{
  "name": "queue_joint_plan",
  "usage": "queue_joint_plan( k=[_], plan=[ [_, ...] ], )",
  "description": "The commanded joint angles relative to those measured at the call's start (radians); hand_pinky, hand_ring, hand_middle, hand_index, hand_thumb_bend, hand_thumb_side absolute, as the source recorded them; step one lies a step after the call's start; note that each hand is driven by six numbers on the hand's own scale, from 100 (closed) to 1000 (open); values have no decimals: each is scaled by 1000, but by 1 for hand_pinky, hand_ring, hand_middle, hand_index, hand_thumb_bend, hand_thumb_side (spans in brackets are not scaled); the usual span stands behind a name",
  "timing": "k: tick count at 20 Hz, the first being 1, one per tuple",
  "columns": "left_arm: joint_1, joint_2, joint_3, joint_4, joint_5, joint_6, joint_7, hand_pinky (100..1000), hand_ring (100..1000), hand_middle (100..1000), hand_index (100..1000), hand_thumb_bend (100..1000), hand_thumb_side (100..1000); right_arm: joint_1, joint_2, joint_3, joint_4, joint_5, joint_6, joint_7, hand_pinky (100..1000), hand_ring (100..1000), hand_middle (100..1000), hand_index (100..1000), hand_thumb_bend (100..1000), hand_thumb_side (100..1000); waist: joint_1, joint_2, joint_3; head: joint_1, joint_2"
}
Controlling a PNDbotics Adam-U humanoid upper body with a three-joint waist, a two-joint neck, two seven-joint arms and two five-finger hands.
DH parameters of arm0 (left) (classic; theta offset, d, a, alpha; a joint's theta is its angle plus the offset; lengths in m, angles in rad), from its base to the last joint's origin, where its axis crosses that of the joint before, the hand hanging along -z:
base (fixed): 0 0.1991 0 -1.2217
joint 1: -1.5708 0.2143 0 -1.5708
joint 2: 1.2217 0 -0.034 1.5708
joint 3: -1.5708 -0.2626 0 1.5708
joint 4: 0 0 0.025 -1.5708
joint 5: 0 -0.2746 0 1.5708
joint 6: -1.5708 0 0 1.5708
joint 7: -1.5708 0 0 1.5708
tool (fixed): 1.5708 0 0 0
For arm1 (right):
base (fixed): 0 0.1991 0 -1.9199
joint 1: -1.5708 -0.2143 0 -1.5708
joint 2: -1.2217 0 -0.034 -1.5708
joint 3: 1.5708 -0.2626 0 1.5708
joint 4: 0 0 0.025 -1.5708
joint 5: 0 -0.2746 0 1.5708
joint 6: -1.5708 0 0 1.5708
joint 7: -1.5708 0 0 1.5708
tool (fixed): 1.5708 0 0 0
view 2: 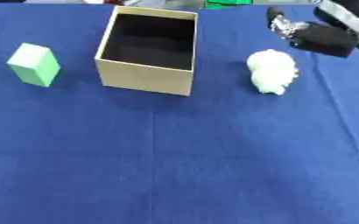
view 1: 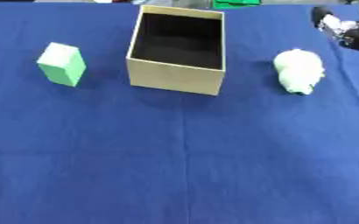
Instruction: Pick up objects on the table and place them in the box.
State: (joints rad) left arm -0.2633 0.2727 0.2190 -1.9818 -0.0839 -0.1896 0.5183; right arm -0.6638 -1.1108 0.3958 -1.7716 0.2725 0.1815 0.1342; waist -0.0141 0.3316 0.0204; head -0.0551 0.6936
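The right hand (view 2: 313,35) comes in from the upper right corner, partly cut off by the edge; I cannot tell whether its fingers are curled or straight. Just below it, apart, lies a white lump (view 2: 272,71), its shape hard to read. The open box (view 2: 144,78) stands left of it, its inside dark. A green block (view 1: 61,64) sits well left. Blue cloth covers the counter (view 1: 182,166).
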Motion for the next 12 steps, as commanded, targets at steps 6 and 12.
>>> queue_joint_plan(
  k=[6,12],
  plan=[
    [-4,16,0,-18,2,3,0,779,674,645,797,275,993,-18,-7,-24,110,115,-106,103,967,1000,962,1000,100,1000,5,-19,-5,0,-2],
    [-4,15,0,-18,3,5,-1,780,674,641,796,271,992,-11,-5,-26,141,120,-135,189,991,1000,970,1000,100,1000,6,-18,-8,1,-4]
  ],
)
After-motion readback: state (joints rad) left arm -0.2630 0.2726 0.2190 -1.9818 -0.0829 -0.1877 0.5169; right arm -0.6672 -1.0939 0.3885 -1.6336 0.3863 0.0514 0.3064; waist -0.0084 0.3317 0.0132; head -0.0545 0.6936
